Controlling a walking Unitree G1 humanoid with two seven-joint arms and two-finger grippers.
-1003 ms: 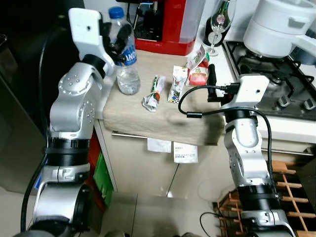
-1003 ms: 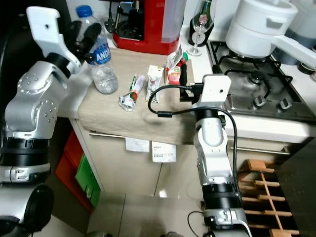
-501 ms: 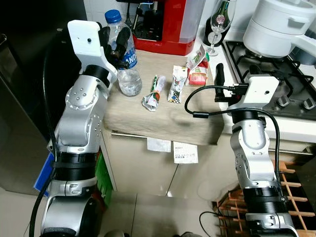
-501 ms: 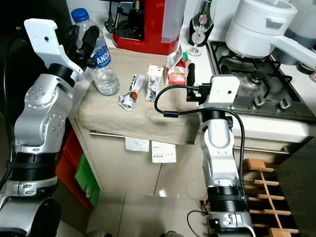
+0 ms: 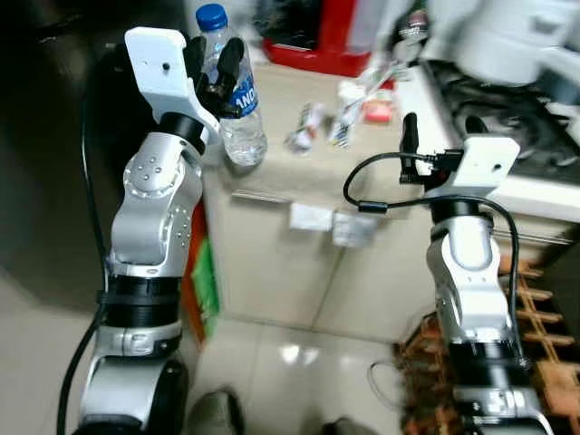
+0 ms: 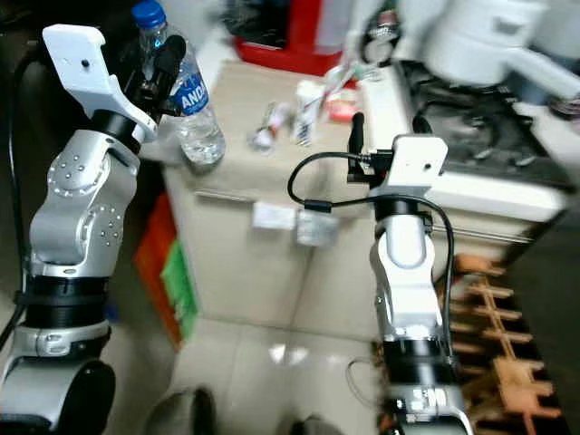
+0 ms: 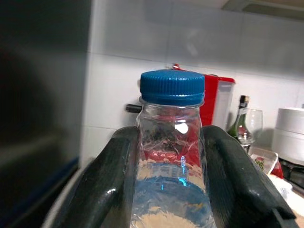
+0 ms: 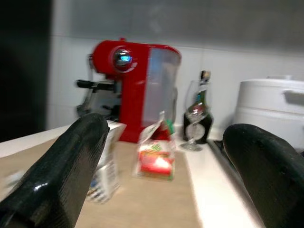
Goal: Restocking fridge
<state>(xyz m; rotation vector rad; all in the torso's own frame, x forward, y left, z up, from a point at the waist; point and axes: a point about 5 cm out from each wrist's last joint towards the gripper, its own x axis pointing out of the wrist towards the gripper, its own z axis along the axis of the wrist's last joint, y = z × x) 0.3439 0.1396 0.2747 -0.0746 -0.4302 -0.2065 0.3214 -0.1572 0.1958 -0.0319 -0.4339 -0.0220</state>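
The water bottle [image 5: 232, 95] is gripped by the left gripper [image 5: 210, 74] at the desk's [image 6: 240, 159] left edge; right gripper [image 8: 156, 161] open. Cartons [image 5: 349, 100] remain unstocked.

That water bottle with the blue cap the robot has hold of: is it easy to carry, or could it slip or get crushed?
The water bottle looks like thin clear plastic, so it may dent where the left gripper squeezes its neck. It seems partly full, so probably fairly light, though the water could slosh. The smooth wall may be slippery, but the blue cap flares above the fingers, likely stopping a slide.
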